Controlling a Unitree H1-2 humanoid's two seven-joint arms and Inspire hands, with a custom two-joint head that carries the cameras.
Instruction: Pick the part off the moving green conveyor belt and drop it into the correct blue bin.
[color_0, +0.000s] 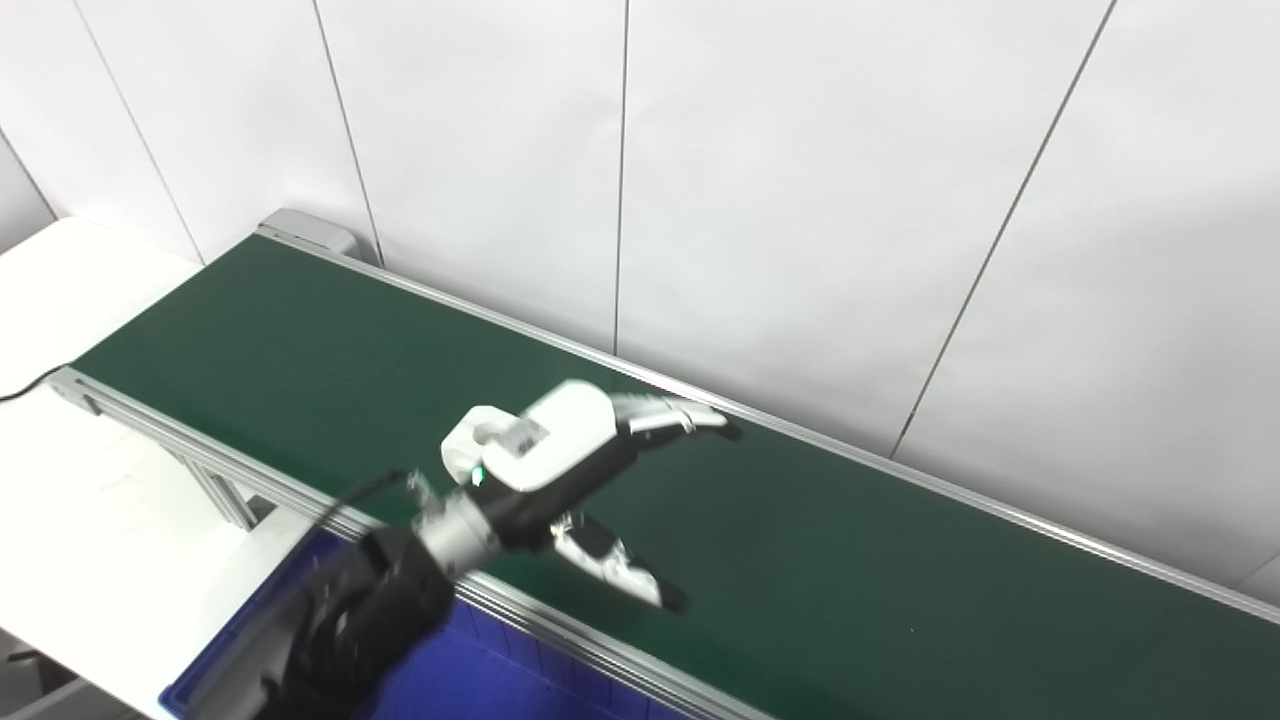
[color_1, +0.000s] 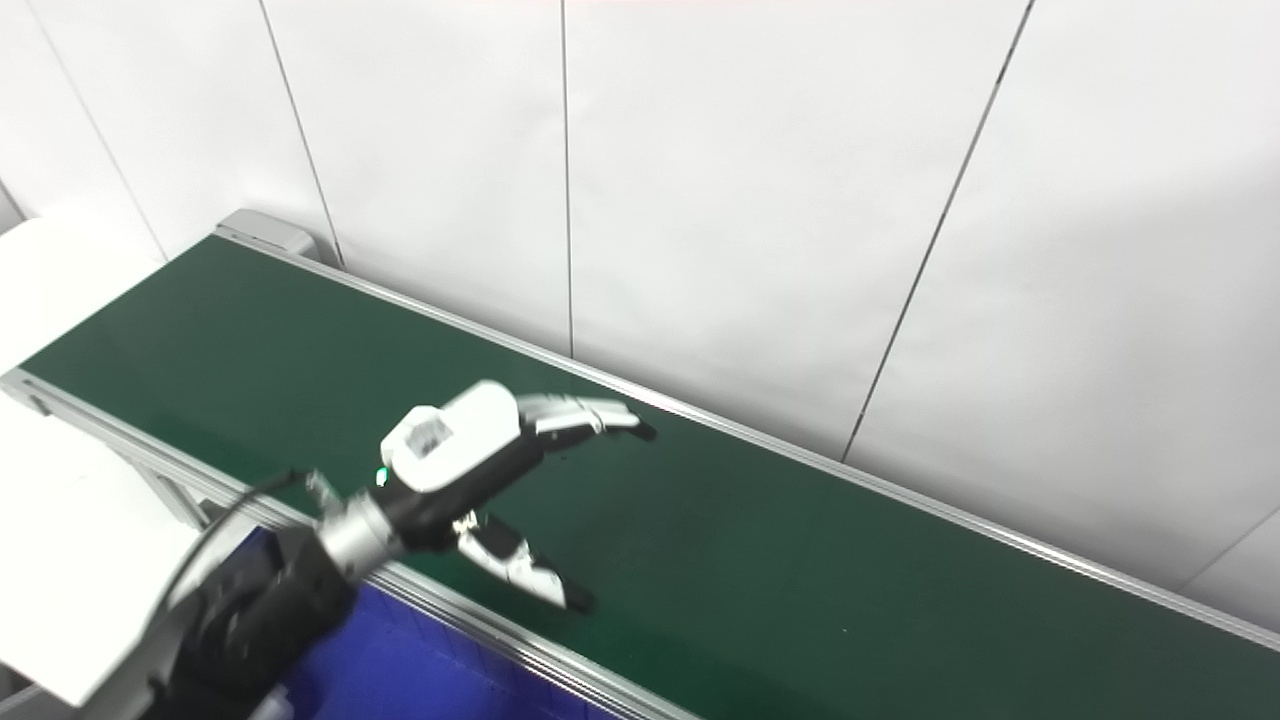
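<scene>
Fingers: spread, pointing 3 o'clock; thumb apart at 5 o'clock; nothing held.
L hand: over green belt, near its front rail.
Blue bin: 7 o'clock of hand, below rail.
Part: white, on belt, partly hidden behind L hand.
R hand: out of view.

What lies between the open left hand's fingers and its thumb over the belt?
Nothing: only bare green belt shows between the left hand's fingers and thumb, in both views.

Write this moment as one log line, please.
left hand: open, over conveyor belt | part: white, on belt, partly hidden behind left hand | blue bin: near edge | right hand: unseen
</scene>
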